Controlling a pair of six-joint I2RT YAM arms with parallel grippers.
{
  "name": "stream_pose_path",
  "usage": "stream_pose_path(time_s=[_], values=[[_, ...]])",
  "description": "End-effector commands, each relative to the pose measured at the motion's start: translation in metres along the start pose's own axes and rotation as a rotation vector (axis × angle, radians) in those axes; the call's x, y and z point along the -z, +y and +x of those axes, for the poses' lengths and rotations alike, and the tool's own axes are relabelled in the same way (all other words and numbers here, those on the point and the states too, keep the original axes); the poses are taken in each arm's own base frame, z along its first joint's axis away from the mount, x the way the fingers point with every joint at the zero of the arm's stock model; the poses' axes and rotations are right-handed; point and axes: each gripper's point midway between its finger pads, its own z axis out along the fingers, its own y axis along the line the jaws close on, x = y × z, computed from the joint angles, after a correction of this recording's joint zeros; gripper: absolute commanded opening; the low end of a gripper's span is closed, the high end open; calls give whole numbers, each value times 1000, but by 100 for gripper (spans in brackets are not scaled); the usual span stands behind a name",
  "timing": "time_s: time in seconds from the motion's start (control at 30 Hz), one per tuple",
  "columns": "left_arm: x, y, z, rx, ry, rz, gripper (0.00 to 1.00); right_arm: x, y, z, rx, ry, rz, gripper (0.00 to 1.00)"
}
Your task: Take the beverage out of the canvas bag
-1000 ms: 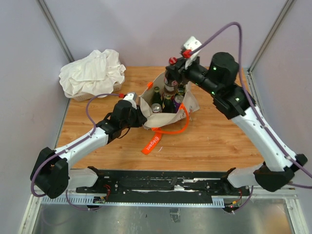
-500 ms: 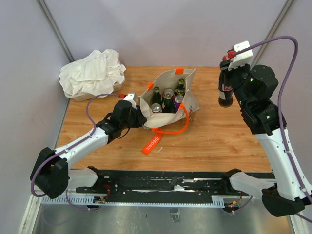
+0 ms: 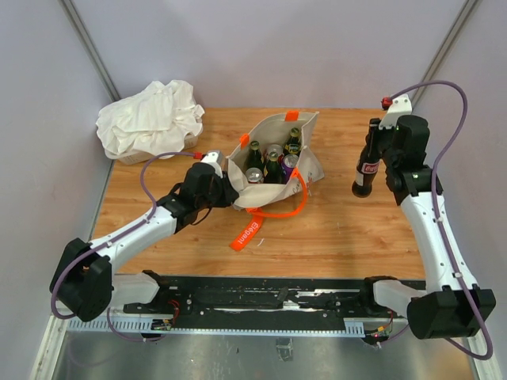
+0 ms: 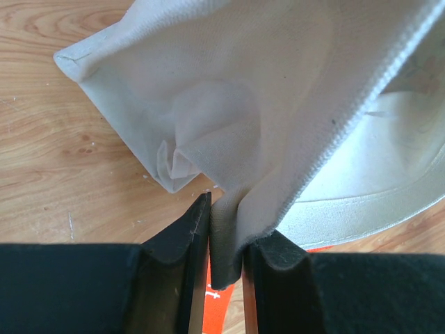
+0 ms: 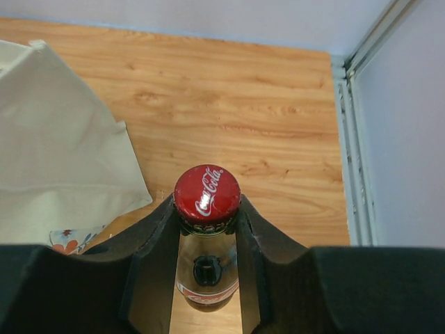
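Note:
The beige canvas bag [image 3: 305,162] with orange handles stands open at mid-table, holding several bottles and cans [image 3: 269,162]. My left gripper [image 3: 224,192] is shut on the bag's near-left rim; in the left wrist view the fabric edge [image 4: 226,236] is pinched between the fingers. My right gripper [image 3: 375,146] is shut on the neck of a dark cola bottle [image 3: 364,178] with a red cap [image 5: 206,193], held upright over the wood right of the bag. The bag's side [image 5: 55,153] shows at left in the right wrist view.
A white cloth bundle [image 3: 150,117] lies at the back left corner. The long orange strap [image 3: 247,233] trails toward the near edge. A metal rail [image 5: 351,146] and grey walls border the table's right side.
My right gripper has carried the cola bottle from above the bag out to the right and lowered it toward the table. The left gripper has stayed on the bag rim.

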Motion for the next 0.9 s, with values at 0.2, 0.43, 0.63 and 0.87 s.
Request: stream_pose_path(time_s=[0.2, 0.43, 0.63, 0.87], values=[[-3, 24, 27, -24, 109, -91, 23, -32, -6, -24, -62, -352, -31, 1], [2, 20, 25, -33, 108, -73, 23, -40, -5, -23, -62, -462, -31, 1], [7, 23, 28, -27, 100, -79, 19, -45, -10, -34, -25, -503, -7, 1], [3, 24, 29, -26, 106, -84, 20, -56, -14, -40, -5, -516, 6, 1]])
